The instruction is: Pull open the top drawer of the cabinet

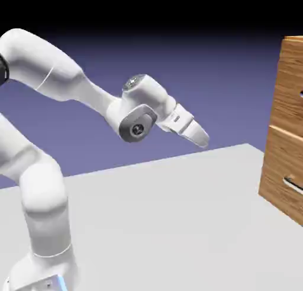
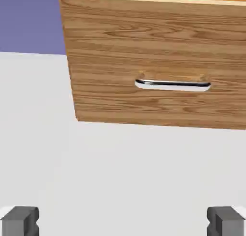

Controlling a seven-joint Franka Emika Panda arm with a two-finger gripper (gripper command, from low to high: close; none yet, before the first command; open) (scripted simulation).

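i had the claw [image 1: 200, 136] spread as wide as it goes and holding nothing — in the hand view its two grey fingertips [image 2: 20, 220] sat at the far corners of the bottom edge with only bare counter [image 2: 120, 172] between them. that suited the job as i read it: a bar handle wants the fingers apart before they arrive, so there was no reason to narrow them yet. the claw hung in the air above the counter, tilted forward and down toward the cabinet [image 1: 286, 124], well apart from it, with open counter in between.

the hand view was filled across its upper part by a wood-grain drawer front with a horizontal silver handle [image 2: 173, 84]. judging by the seam above it and the counter right below, i took that for the lower drawer [image 2: 153, 62], not the one i wanted. the top drawer [image 1: 291, 86] sat above it at the right edge of the exterior view, shut flush with the cabinet face as far as i could tell; only a sliver of its handle seemed to show at the frame's edge.

so the reach had not begun in earnest — my judgement was that the claw needed to rise and travel forward, since its aim pointed at the wrong handle.
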